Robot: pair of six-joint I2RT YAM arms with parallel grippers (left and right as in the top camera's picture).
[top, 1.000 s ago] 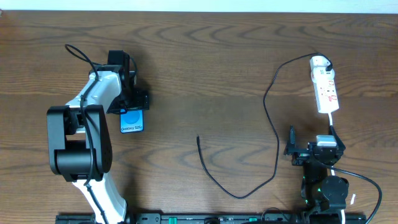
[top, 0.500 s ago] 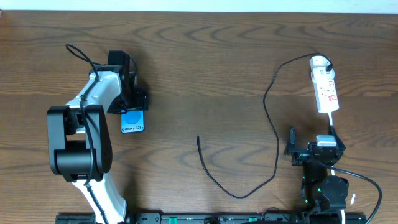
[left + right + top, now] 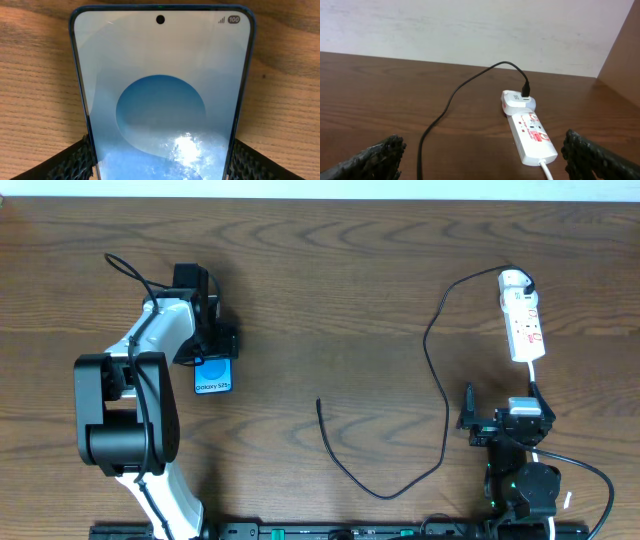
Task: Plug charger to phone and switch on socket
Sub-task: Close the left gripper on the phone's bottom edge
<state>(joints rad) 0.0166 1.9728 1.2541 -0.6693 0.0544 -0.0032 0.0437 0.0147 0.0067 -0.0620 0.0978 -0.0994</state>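
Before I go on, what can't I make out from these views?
- phone port end: cut off by the left wrist view's bottom edge; overhead, port too small to make out.
- socket switch position: too small overhead and in the right wrist view.
- charger free tip: too small overhead, outside the right wrist view.

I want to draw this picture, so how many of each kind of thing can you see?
phone: 1
black charger cable: 1
white power strip: 1
robot arms: 2
Total: 5
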